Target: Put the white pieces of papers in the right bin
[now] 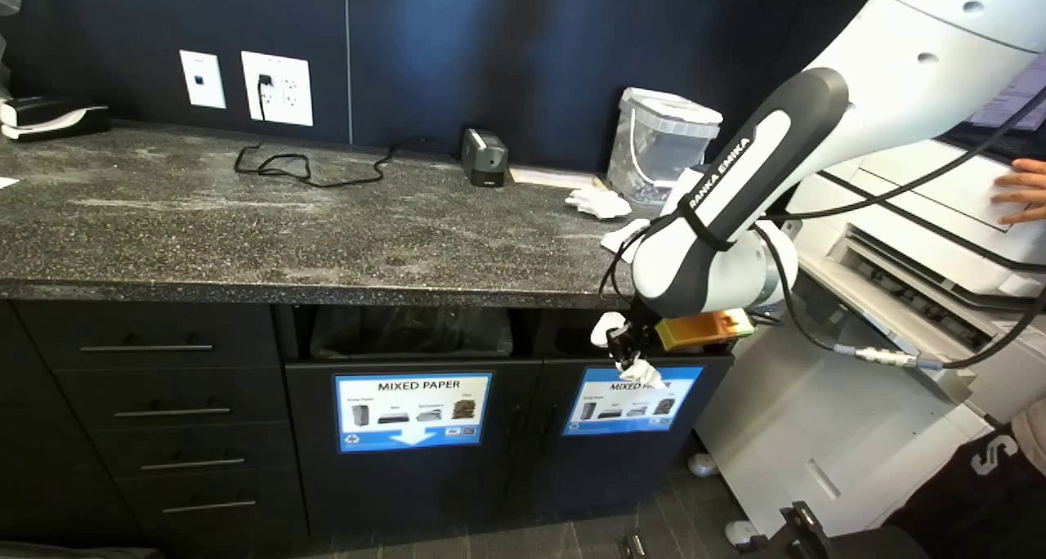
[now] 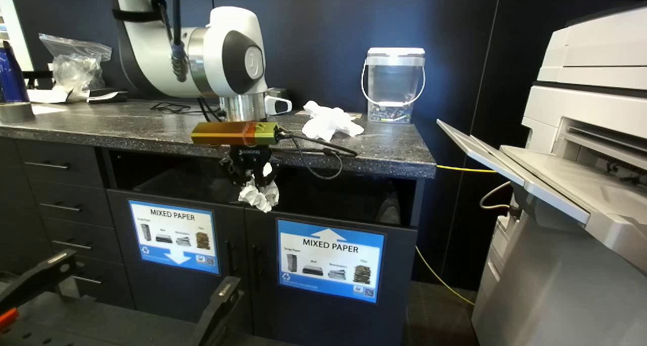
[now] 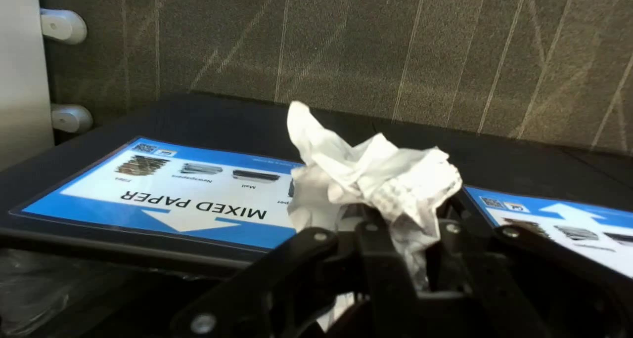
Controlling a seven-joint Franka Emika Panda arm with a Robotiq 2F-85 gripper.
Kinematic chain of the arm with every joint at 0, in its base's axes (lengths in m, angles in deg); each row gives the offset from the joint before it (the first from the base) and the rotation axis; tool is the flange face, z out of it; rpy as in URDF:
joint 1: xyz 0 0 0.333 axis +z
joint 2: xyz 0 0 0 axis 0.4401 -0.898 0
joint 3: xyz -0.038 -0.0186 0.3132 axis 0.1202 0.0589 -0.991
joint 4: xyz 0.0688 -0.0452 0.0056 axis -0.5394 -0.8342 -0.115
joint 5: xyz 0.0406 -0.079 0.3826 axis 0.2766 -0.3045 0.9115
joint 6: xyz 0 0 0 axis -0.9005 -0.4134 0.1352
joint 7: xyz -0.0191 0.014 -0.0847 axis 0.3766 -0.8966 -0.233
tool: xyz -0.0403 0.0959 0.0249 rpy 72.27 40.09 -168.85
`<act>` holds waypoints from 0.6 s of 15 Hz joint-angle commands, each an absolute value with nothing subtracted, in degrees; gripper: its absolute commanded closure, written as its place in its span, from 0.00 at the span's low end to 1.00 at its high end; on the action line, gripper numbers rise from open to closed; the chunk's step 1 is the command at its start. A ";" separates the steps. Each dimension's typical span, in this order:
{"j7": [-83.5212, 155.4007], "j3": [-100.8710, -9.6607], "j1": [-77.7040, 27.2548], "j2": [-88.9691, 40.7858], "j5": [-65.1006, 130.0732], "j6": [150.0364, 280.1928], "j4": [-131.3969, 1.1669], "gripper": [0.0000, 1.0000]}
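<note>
Your black gripper (image 3: 410, 234) stood at the lower edge of the wrist view and pinched a crumpled white paper (image 3: 381, 175). You saw this paper stick out past the tips and cover one end of a blue-and-white sign (image 3: 163, 185). The sign, with the words MIXED PAPER upside down, was on the dark bin front (image 3: 207, 115), and its arrow pointed downward. In the lower left corner you had clear plastic (image 3: 44, 293). A second sign (image 3: 568, 224), cut by the right edge, had its arrow upward. Farther back you saw brown floor (image 3: 346, 46), and on the left two rounded grey feet (image 3: 63, 26) beside a grey panel (image 3: 20, 71).
</note>
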State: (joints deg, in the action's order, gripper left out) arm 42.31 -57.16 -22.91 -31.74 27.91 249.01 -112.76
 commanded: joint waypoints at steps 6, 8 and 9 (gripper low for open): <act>42.66 -61.16 -31.93 -46.61 30.86 278.64 -111.12 0.92; 42.46 -61.34 -33.42 -50.05 29.65 285.97 -109.73 0.92; 42.38 -62.11 -35.02 -51.50 28.31 289.87 -108.93 0.92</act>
